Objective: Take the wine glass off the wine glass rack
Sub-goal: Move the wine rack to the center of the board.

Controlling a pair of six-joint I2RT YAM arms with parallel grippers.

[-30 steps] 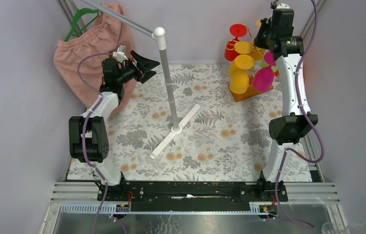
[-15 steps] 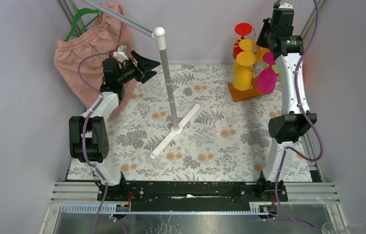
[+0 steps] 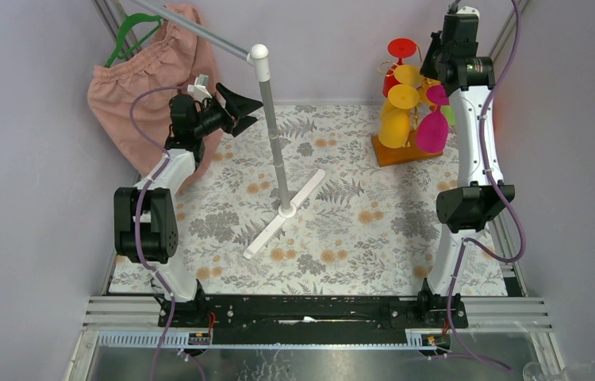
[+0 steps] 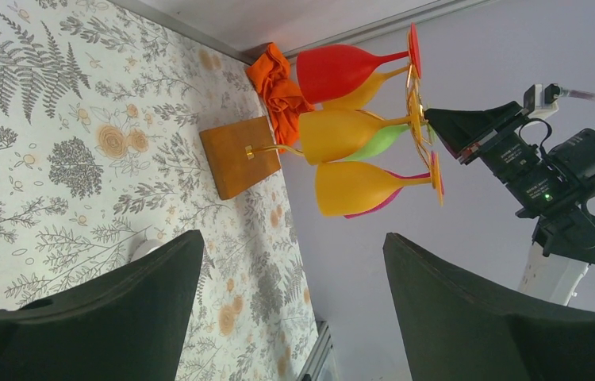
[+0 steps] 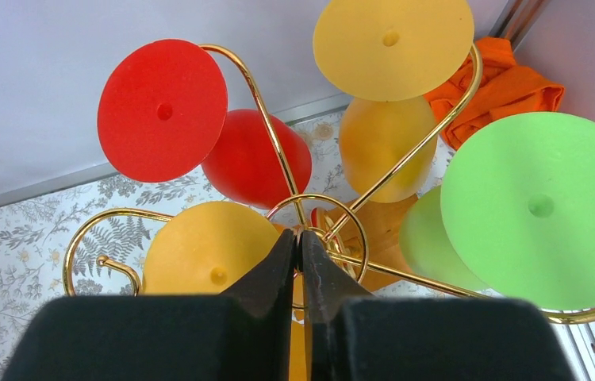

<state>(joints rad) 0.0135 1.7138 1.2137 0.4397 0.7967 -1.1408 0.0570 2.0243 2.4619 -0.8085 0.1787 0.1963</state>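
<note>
The right gripper [image 5: 301, 240] hangs above the wine glass rack [image 4: 235, 155], its jaws pressed together at the small gold ring that tops the central post. Whether they pinch the wire I cannot tell. Around them the glasses hang upside down, feet up and bowls down, so each long axis is upright and each stem sits below the jaws. A yellow wine glass [image 5: 211, 250] has its foot just beside the fingertips on the left, and the red wine glass [image 5: 256, 159] is further left and farther back. The rack stands at the table's far right. The left gripper [image 4: 292, 236], jaws spread wide and holding nothing, sits well apart at the far left, so I reckon the right arm is the one to reach a stem.
</note>
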